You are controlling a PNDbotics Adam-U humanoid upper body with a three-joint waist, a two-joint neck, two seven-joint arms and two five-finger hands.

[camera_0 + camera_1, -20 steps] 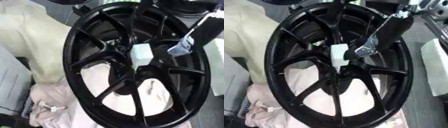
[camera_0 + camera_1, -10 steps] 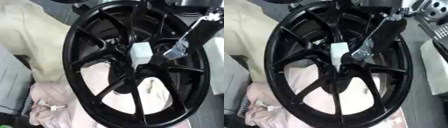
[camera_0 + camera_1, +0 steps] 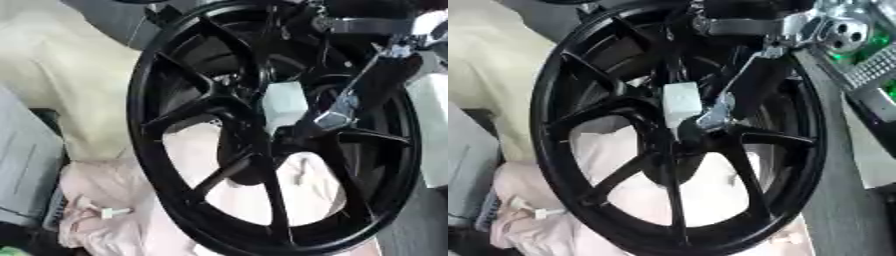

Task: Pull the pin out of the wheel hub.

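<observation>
— Wheel hub (image 3: 219,95): where does it sit?

— Black, spoked, and filling nearly the whole view, its rim running from twelve o'clock round to six. It lies over a pale pink cloth (image 3: 131,220) that shows through the lower spokes and spreads out toward seven o'clock. A cream sheet (image 3: 61,75) lies beyond the rim at nine to ten o'clock.

— And the pin?

— A pale, whitish block (image 3: 681,102) stands at the centre of the wheel, where the spokes meet. That looks to be the pin, though its shape is blurred.

— Which robot hand is at work?

— The right robot hand (image 3: 337,112). Its arm comes down from one o'clock, black with silver joints, and the silvery end of it lies just beside the pale block, on its three o'clock side. Whether it touches the block I cannot tell.

— Fingers apart or together?

— I cannot tell; that part is dark against the dark spokes.

— Anything else?

— A small white piece (image 3: 112,213) lies on the pink cloth at seven o'clock, outside the rim.
</observation>
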